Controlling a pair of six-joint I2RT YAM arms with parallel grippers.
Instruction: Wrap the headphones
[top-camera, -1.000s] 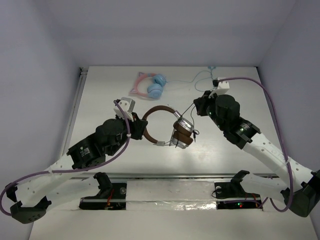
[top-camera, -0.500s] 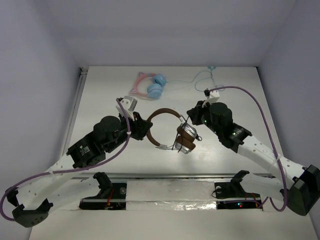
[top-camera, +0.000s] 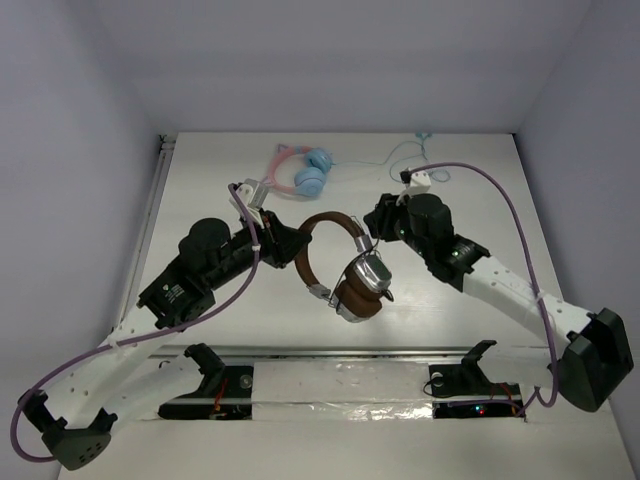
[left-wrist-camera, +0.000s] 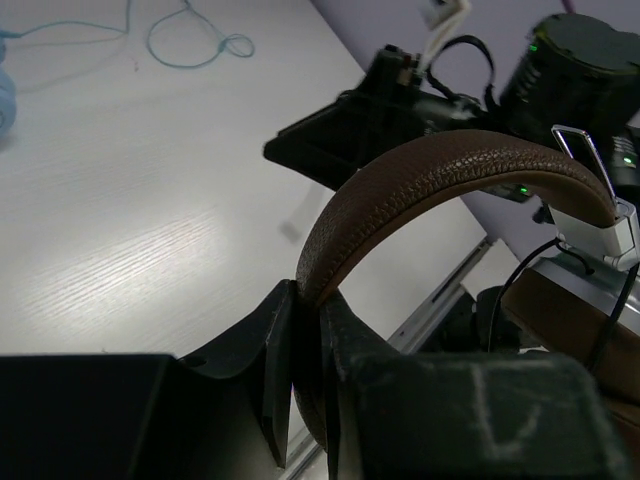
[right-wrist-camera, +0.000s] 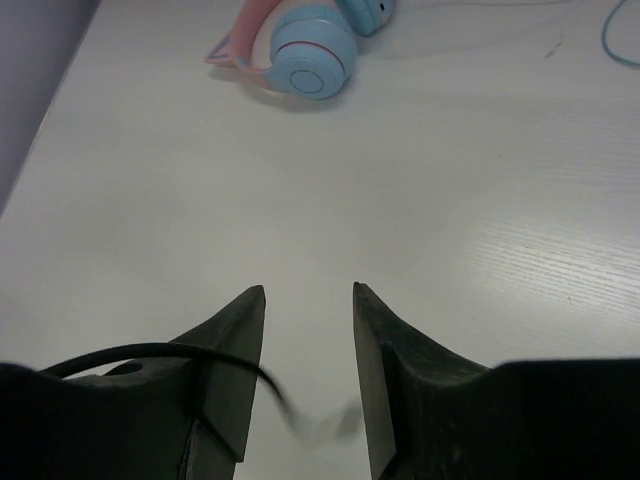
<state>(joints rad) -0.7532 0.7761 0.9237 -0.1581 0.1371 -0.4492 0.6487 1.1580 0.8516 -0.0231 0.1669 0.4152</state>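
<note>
The headphones (top-camera: 358, 288) have a brown headband (top-camera: 327, 219), brown pads and silver cups. My left gripper (top-camera: 293, 245) is shut on the left end of the headband and holds it off the table, with the cups hanging at the right end. The left wrist view shows the headband (left-wrist-camera: 450, 168) rising out of my shut left gripper (left-wrist-camera: 308, 296) to a silver cup (left-wrist-camera: 585, 290). My right gripper (top-camera: 372, 222) is open just right of the headband's top. In the right wrist view my right gripper (right-wrist-camera: 306, 292) is open. The thin black cable (right-wrist-camera: 140, 352) crosses its left finger and blurs into the gap.
Pink cat-ear headphones (top-camera: 300, 170) with light blue cups lie at the back of the table, and their pale blue cable (top-camera: 400, 152) runs right. They also show in the right wrist view (right-wrist-camera: 300, 50). A metal rail (top-camera: 330, 352) runs along the near edge.
My left gripper has raised and turned the headband, and the ear cups have swung nearer and lower. My right gripper has moved left, close to the headband's top.
</note>
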